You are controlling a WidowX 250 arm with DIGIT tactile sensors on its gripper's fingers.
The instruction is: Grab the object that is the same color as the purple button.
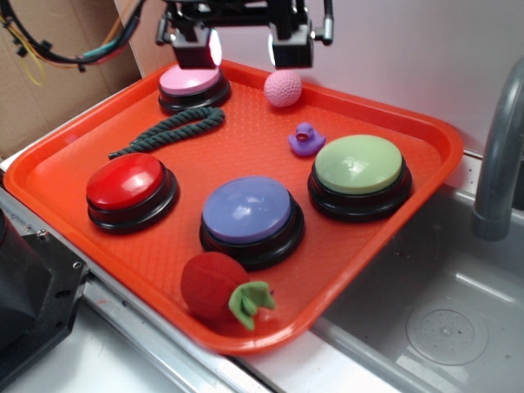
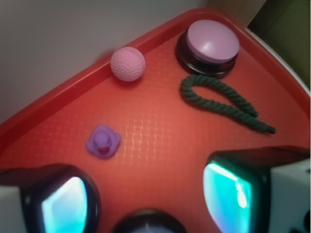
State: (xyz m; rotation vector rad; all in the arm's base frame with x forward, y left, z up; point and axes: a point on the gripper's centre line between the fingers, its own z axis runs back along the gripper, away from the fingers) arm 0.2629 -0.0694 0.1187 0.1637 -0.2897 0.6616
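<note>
A robot test setup built around a toy kitchen sink: a grey basin [image 1: 442,327] with a drain and a grey faucet [image 1: 501,147] sit beside an orange cafeteria tray [image 1: 246,139], with cardboard [image 1: 49,90] and loose cables [image 1: 57,45] behind.
</note>
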